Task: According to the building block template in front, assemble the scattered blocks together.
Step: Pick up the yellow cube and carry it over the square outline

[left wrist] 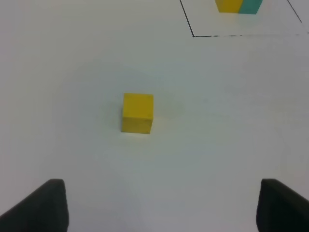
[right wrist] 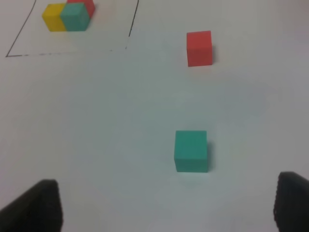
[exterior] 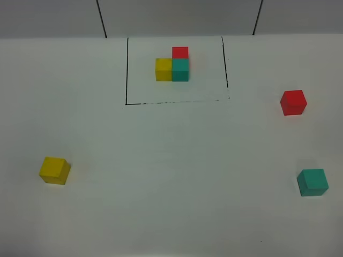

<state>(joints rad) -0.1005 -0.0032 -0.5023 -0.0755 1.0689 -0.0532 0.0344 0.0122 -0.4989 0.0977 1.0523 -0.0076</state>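
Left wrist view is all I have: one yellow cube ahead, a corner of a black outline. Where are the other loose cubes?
Observer: Both are off to the right in the high view: loose red cube near the outline, loose teal cube farther from it.
Operator: Template just yellow and teal?
Observer: No. The template has a third cube, red, at the back; your view cuts it off.
Operator: Right arm busy?
Observer: No. The right fingers are open and empty, with the loose teal cube ahead of them.
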